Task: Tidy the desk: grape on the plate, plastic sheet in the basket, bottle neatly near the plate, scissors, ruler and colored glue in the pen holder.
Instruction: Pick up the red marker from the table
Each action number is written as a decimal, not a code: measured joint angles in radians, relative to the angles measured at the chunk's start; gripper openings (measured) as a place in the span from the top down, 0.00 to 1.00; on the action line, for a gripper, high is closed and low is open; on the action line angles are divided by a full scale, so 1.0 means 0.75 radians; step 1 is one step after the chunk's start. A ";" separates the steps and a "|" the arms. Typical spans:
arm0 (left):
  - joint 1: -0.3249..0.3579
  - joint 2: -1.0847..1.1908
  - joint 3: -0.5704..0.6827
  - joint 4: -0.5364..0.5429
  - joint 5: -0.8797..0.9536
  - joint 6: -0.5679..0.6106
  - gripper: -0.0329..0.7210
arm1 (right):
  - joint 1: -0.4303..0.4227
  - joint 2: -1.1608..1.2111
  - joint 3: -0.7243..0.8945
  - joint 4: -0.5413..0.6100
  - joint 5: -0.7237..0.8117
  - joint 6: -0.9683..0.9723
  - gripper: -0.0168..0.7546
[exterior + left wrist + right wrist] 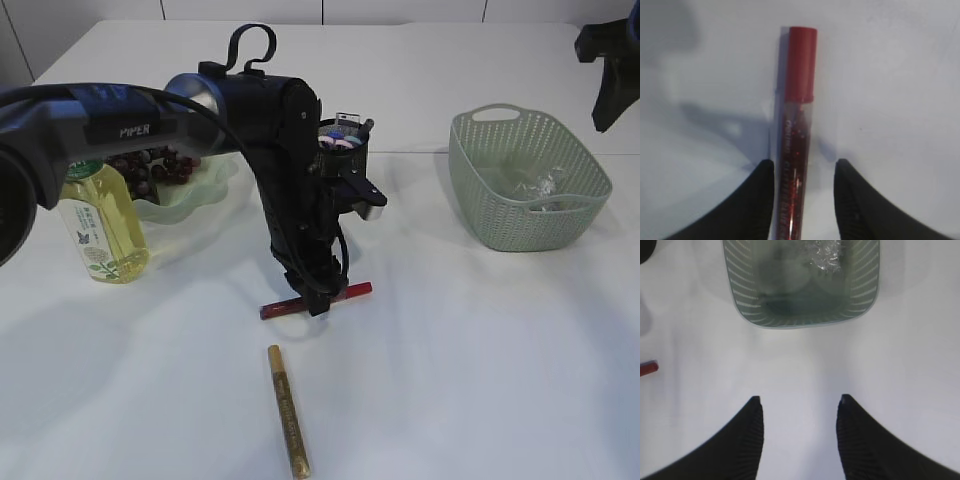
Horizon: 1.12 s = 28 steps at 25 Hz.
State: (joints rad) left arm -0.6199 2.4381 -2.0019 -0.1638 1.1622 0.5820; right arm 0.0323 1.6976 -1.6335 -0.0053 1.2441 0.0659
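White desk [480, 380], pale wall behind; entries as follows.

- Red glitter glue pen [796, 140]: lies flat mid-desk, cap pointing away in left wrist view. Left gripper [804, 172] is down over it, one finger each side of barrel, jaws part open, small gaps showing; not yet clamped, as far as I can tell.
- Gold glue pen [287, 410]: flat near front edge, untouched.
- Pen holder [340, 150]: behind left arm, partly hidden; items w/ coloured tops inside.
- Plate [190, 195] w/ grapes [150, 168]: left side, toward back.
- Bottle [100, 225]: upright just beside plate.
- Basket [525, 180]: right side; plastic sheet [824, 255] inside.
- Right gripper [800, 410]: open, empty, hangs above bare desk in front of basket.

Step in hand, by judgement: coloured glue to holder. Next move calls for closing squarely on barrel, lifting, then tilting the pen upright over the holder mouth.
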 joint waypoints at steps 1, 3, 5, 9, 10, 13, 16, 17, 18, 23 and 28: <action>0.000 0.001 0.000 0.000 0.000 0.000 0.56 | 0.000 0.000 0.000 0.000 0.000 0.000 0.48; 0.000 0.001 -0.002 0.000 -0.005 0.000 0.56 | 0.000 0.000 0.000 0.000 0.000 0.000 0.48; 0.000 0.003 -0.002 0.000 -0.007 0.000 0.56 | 0.000 0.000 0.000 0.000 0.000 0.000 0.48; 0.000 0.003 -0.002 0.000 -0.007 0.001 0.56 | 0.000 0.000 0.000 -0.002 0.000 -0.002 0.48; 0.000 0.003 -0.002 0.000 -0.007 0.001 0.56 | 0.000 0.000 0.000 -0.002 0.000 -0.002 0.48; 0.000 0.003 -0.002 0.010 -0.022 0.001 0.56 | 0.000 0.000 0.000 -0.002 0.000 -0.002 0.48; 0.000 0.003 -0.002 0.023 -0.036 0.001 0.56 | 0.000 0.000 0.000 -0.002 0.000 -0.005 0.48; 0.000 0.003 -0.002 0.027 -0.038 0.001 0.56 | 0.000 0.000 0.000 -0.002 0.000 -0.005 0.48; 0.000 0.003 -0.002 0.031 -0.041 0.001 0.56 | 0.000 0.000 0.000 -0.002 0.000 -0.005 0.48; 0.000 0.003 -0.002 0.042 -0.062 0.001 0.56 | 0.000 0.000 0.000 -0.002 0.000 -0.007 0.48; 0.000 0.003 -0.002 0.045 -0.067 0.001 0.56 | 0.000 0.000 0.000 -0.003 0.000 -0.007 0.48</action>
State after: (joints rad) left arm -0.6199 2.4404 -2.0036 -0.1303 1.1120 0.5824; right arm 0.0323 1.6976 -1.6335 -0.0074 1.2441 0.0604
